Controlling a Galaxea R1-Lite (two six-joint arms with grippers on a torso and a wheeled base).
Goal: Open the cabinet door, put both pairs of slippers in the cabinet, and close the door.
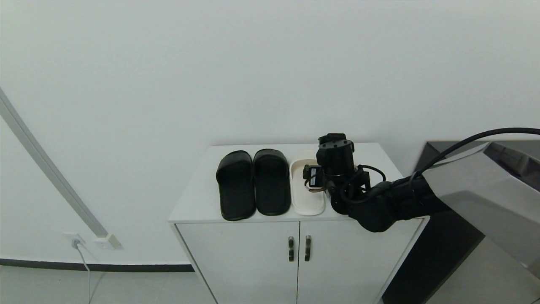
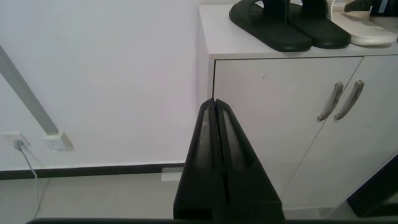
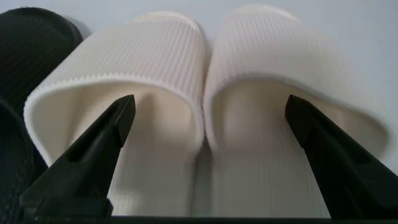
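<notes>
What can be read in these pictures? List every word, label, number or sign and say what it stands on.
No readable text anywhere.
black slippers: plain, no print to be seen.
white slippers: ribbed, no print to be seen.
cabinet: blank doors and top.
wall socket: too small to tell any marking.
</notes>
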